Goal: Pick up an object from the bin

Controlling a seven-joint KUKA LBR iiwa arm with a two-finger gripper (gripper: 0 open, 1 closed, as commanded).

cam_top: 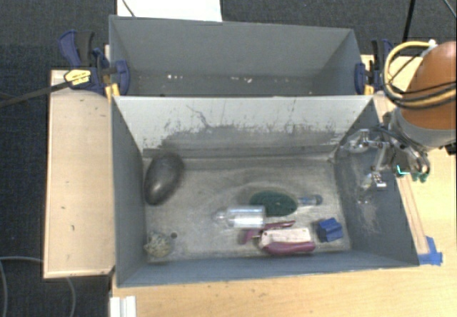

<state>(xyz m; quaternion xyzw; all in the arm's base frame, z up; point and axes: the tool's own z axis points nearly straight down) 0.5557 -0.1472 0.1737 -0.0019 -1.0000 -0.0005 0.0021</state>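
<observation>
The arm reaches in from the right, its orange-covered wrist above the bin's [235,66] rim and the gripper [373,174] hanging over the right sloped wall; I cannot tell whether it is open or closed. Nearest on the floor lies a small blue block [328,229], beside a pink-and-white packet [287,240], a clear bottle [241,218] and a dark green oval [273,202].

The grey metal bin [235,130] is showing a matt, scuffed and scratched floor and walls. A dark grey oval lump [163,178] is looking smooth and dull (stone or rubber, hard to tell). The clear plastic bottle [241,218] is glinting, and the maroon-and-white packet [287,240] is shining like glossy film. The arm's rounded orange cover [437,73] is gleaming.
</observation>
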